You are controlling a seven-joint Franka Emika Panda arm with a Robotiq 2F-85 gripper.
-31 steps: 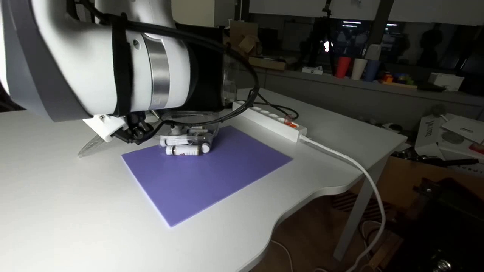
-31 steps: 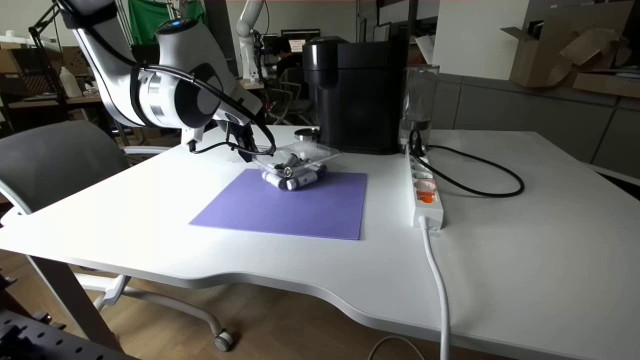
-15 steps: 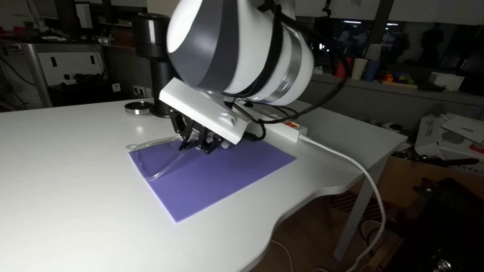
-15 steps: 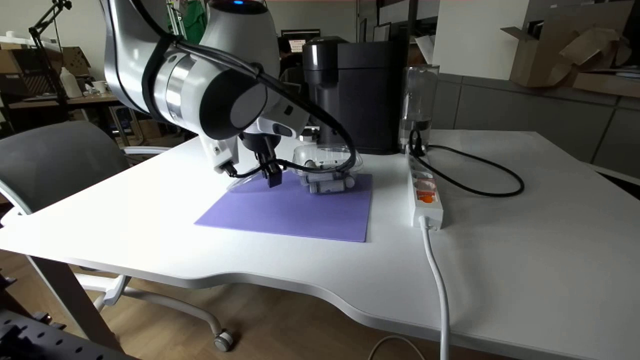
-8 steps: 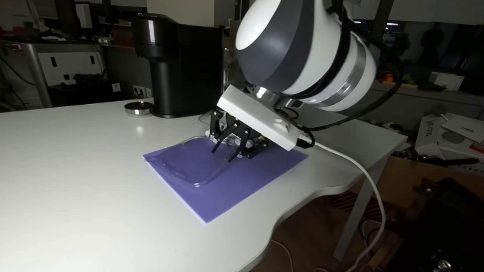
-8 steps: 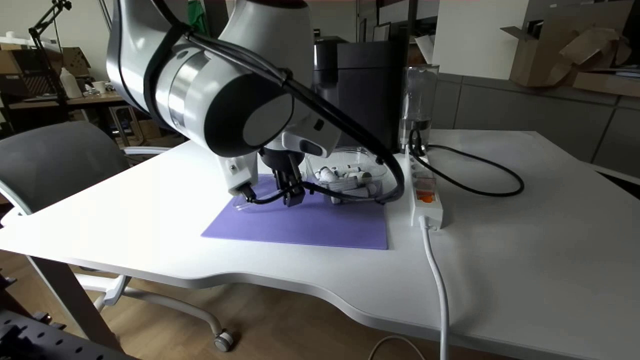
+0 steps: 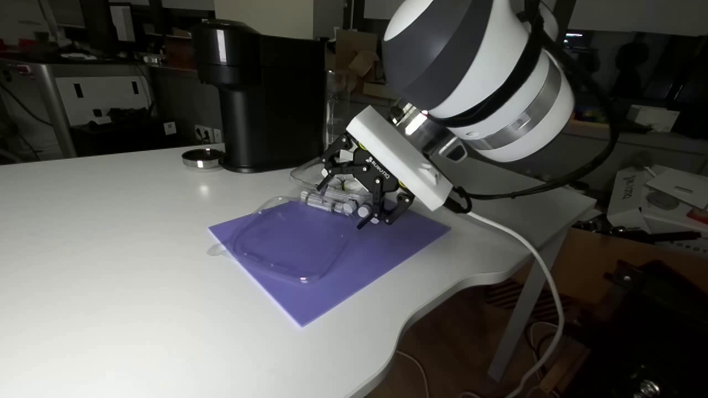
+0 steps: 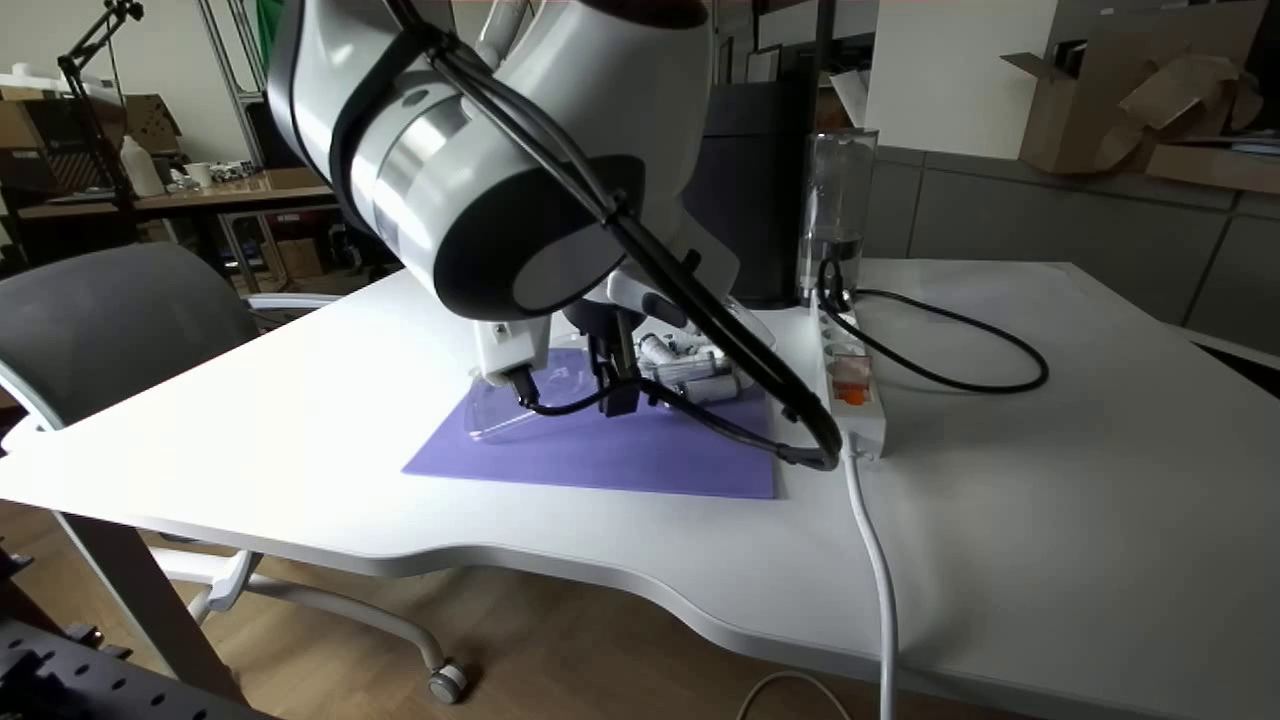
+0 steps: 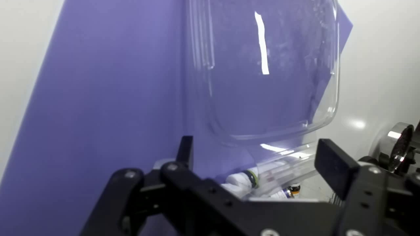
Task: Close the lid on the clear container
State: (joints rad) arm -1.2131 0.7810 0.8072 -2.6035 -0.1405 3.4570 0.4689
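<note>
The lid [image 7: 293, 243] lies folded back from the box, flat or nearly so over the purple mat, with one tab past the mat's edge; it fills the upper wrist view, lid [image 9: 262, 91]. Behind my fingers, the clear container [image 7: 305, 172] sits uncovered at the mat's back edge, partly hidden by the gripper. White and grey cylinder pieces [image 8: 690, 370] show in and against it. My gripper [image 9: 256, 147] stands open over the seam between lid and box, fingers wide apart, nothing gripped. In an exterior view the gripper [image 7: 342, 207] tilts down just above the cylinders.
The purple mat [image 8: 600, 460] lies under the lid. Behind stand a black coffee machine [image 7: 287, 99] and a round metal dish [image 7: 202, 158]. A white power strip [image 8: 857, 400] with a cable lies beside the mat. The arm's own cable [image 8: 700, 410] hangs low.
My jaws have spread and let go of the lid, which has settled flatter on the mat. Mat, box and lid have shifted slightly, and the arm has moved across with them.
</note>
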